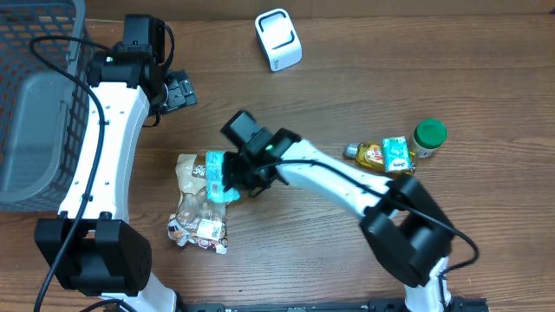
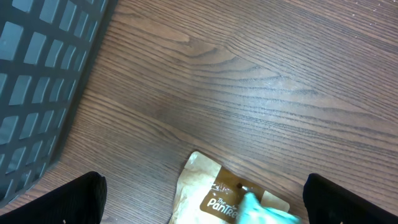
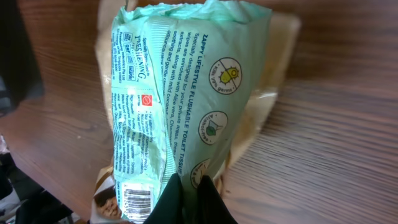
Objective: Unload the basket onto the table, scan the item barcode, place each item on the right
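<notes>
- My right gripper is pinched closed on the edge of a teal wipes packet, near the middle of the wooden table.
- In the right wrist view, my two dark fingers meet at the packet's lower edge, and the packet stretches away from them.
- The packet's printed back faces my wrist camera. Its barcode sits at the near corner, just beside my fingers.
- The packet hangs over a brown bread bag; I cannot tell whether the two touch.
- The clear, printed lower part of the bread bag lies towards my base.
- The white scanner stands well apart from the packet, near the far edge of the table.
- My left gripper is spread wide and holds nothing, between a grey basket and the scanner.
- A green-lidded jar, a small green carton and a yellow bottle sit together on my right.
</notes>
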